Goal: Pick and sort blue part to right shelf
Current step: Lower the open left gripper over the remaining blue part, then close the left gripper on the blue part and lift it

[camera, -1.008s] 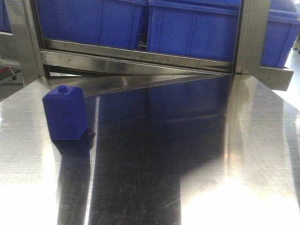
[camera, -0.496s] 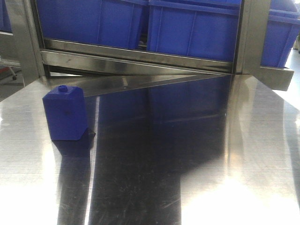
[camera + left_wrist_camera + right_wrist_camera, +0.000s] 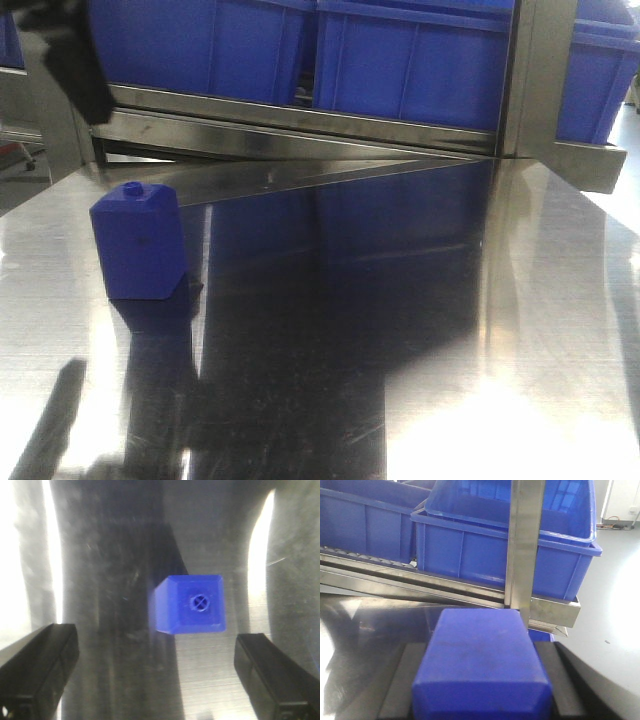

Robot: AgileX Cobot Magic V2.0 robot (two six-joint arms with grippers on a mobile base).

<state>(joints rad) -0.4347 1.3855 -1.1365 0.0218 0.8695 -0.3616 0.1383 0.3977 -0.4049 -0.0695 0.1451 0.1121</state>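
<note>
- Steel table [image 3: 420,330]: polished and glaring. On a surface this slick, a one-sided push is likely to slide the part rather than seat it. Reflections and a dark shadow [image 3: 50,420] at the near left edge make surface detail hard to read.
- Blue bins [image 3: 410,60] on the shelf rail [image 3: 300,120]: these stand behind the table. Which one serves as the right shelf target cannot be told, and the bin tops are cut off.
- Left arm [image 3: 65,50]: only a dark, blurred shape shows at the upper left of the front view. Its height above the table cannot be judged.
- Right gripper [image 3: 481,652]: the fingers appear clamped on a second blue block [image 3: 480,675], which takes up the lower middle of the wrist view. Neither shows in the front view, so their position over the table is unknown.
- Left gripper [image 3: 155,636]: the fingers are spread wide and hold nothing. It hangs above the blue part [image 3: 192,605].
- Blue part: it stands upright on the left side of the table and is untouched. In the wrist view it sits nearer one finger and ahead of both tips. Closing from this offset could shove or tip it, and a descent without centring could land a finger on its top.
- Stud [image 3: 198,601]: a small round boss on the part's top face. A cross-shaped mark shows on it.
</note>
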